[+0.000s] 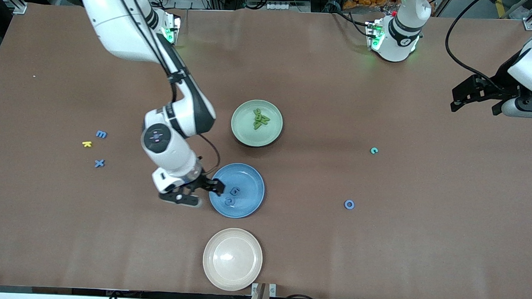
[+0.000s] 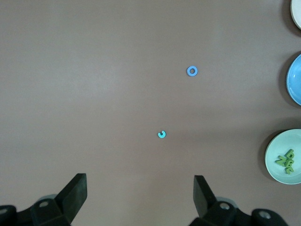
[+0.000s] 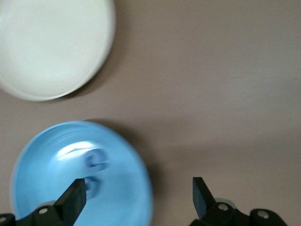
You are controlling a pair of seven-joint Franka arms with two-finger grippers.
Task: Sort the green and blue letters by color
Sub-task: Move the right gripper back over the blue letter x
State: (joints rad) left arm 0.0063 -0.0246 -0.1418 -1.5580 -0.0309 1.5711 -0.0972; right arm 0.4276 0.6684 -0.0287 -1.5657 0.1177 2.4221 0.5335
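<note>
Blue foam letters lie in two places: two of them rest flat in the round blue plate [image 1: 245,207], and two more, a blue foam "m" [image 1: 101,134] and a blue foam "x" [image 1: 99,163], lie loose toward the right arm's end of the table, with a small yellow letter [image 1: 86,144] between them. A blue foam ring letter [image 1: 349,204] and a teal "c" letter [image 1: 373,150] lie toward the left arm's end.

The right gripper [image 1: 199,192] hangs over the blue plate's rim with its jaws apart and empty, which suits a drop just made. The green letters [image 1: 261,119] are heaped in the pale green plate [image 1: 244,135], farther from the camera; the cream plate [image 1: 231,276] holds nothing. Flat and tiny, the letters show no clear long axis. The left gripper [image 2: 140,197] waits spread wide at its own end of the table.
</note>
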